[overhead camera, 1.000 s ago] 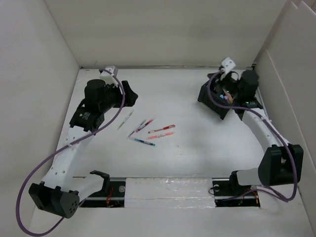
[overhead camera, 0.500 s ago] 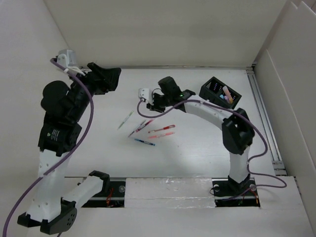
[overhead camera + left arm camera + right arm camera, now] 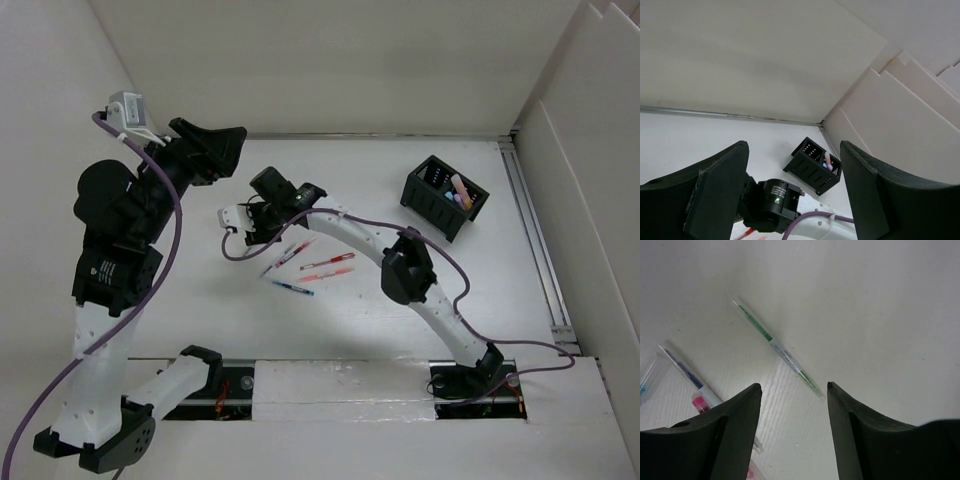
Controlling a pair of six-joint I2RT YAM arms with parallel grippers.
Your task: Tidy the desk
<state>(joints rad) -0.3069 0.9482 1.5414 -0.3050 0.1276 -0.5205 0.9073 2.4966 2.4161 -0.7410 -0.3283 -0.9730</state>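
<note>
One desk. Fills the floor of the overhead view, from the arm bases at the near edge out to the far wall. Looks flat, matte, white and roughly square, closed in by white panel walls at left, far side and right.

Two arms. Left arm: reared up over the left side of the desk, with the left gripper hanging in the air near the far left corner, jaws spread wide, nothing between them. Right arm: stretched across the middle toward the left, with the right gripper pointing down just above the desk, jaws parted, gripping nothing.

One black slotted organizer box. Sits on the desk toward the far right corner, well apart from both grippers, with a few small coloured items inside, too small to name.

Five loose pens countable from above, lying on the desk near its middle: a close-lying pair, two red pens side by side, one blue pen nearest the arm bases. One more, a green pen, seen only from the right wrist, flat on the desk, one end reaching in between the parted fingers, touching neither.
</note>
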